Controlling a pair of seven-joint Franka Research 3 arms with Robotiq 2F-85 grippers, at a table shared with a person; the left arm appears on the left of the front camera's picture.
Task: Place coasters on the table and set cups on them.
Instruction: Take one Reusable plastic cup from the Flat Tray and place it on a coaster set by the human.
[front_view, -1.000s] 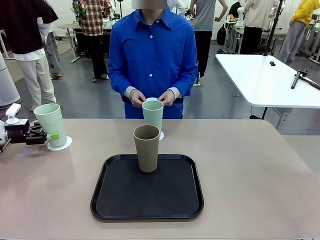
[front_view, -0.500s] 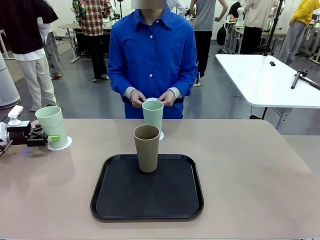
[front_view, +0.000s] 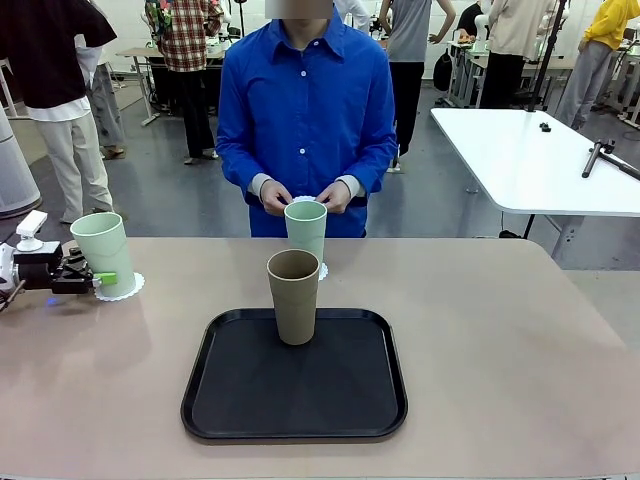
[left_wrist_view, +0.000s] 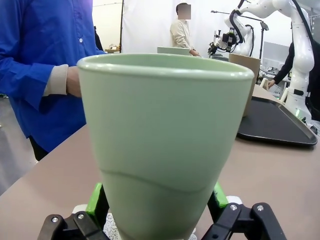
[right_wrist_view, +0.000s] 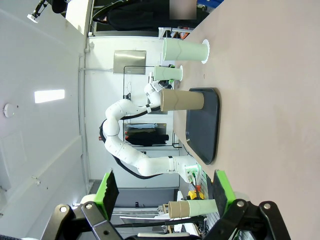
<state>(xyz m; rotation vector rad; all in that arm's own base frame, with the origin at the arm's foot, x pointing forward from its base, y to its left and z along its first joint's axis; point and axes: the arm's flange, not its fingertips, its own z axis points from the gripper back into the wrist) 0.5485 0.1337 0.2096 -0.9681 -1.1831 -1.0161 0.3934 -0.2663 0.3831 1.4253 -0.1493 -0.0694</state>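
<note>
L gripper (left_wrist_view: 157, 200): near mint cup (left_wrist_view: 165, 145) sits btwn the green pads (left_wrist_view: 96, 202), which flank it low on the wall, one per side. Fingers spread wide; can't tell if the pads touch the wall or stand just off it. Cup is upright on lacy coaster (front_view: 124, 290), at far-left edge of tan table (front_view: 500, 340).
R gripper (right_wrist_view: 164, 187): fingers apart, nothing btwn them.
2nd mint cup (front_view: 305, 228) upright on 2nd coaster (front_view: 322, 271), far side of table, just in front of person's hands (front_view: 274, 196); white scalloped piece (front_view: 303, 199) btwn the hands.
Brown cup (front_view: 293, 295) upright on black tray (front_view: 300, 400), at its far edge, mid-table.
</note>
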